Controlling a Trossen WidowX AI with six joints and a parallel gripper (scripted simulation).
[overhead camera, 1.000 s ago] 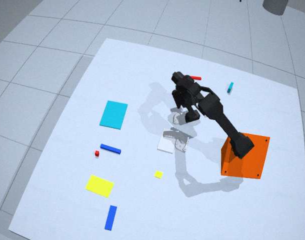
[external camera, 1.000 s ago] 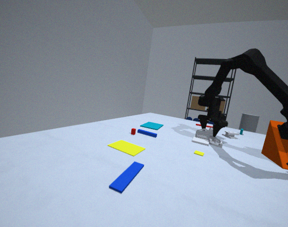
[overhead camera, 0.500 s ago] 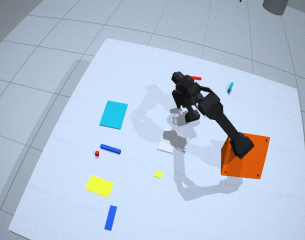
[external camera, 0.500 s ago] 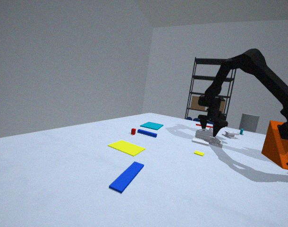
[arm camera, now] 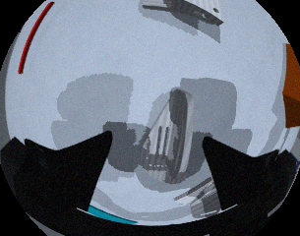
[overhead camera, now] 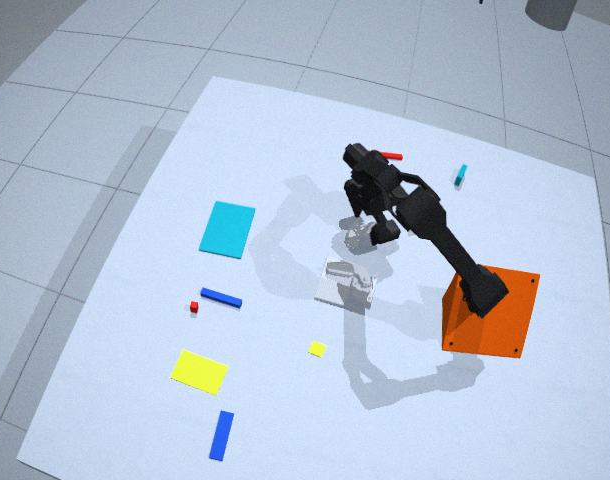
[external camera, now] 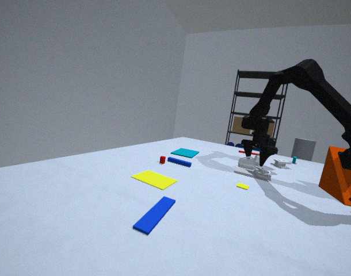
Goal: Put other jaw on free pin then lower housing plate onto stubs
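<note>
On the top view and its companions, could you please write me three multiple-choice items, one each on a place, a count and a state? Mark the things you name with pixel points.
1. Where is the small red cube (overhead camera: pixel 193 307) (external camera: pixel 162 159)?
A) On the cyan sheet
B) Beside a blue bar (overhead camera: pixel 221 298) (external camera: pixel 179 161)
C) On the orange base

2. How many flat yellow pieces lie on the table (overhead camera: pixel 140 361) (external camera: pixel 65 207)?
A) One
B) Four
C) Two

3. How is the gripper (overhead camera: pixel 370 219) (external camera: pixel 254 160) (arm camera: pixel 159 140)?
A) Open, holding nothing
B) Shut on a red rod
C) Shut, empty

1 B: the top view shows them side by side.
2 C: one larger, one smaller.
3 A: its fingers stand wide apart, gripping nothing.
</note>
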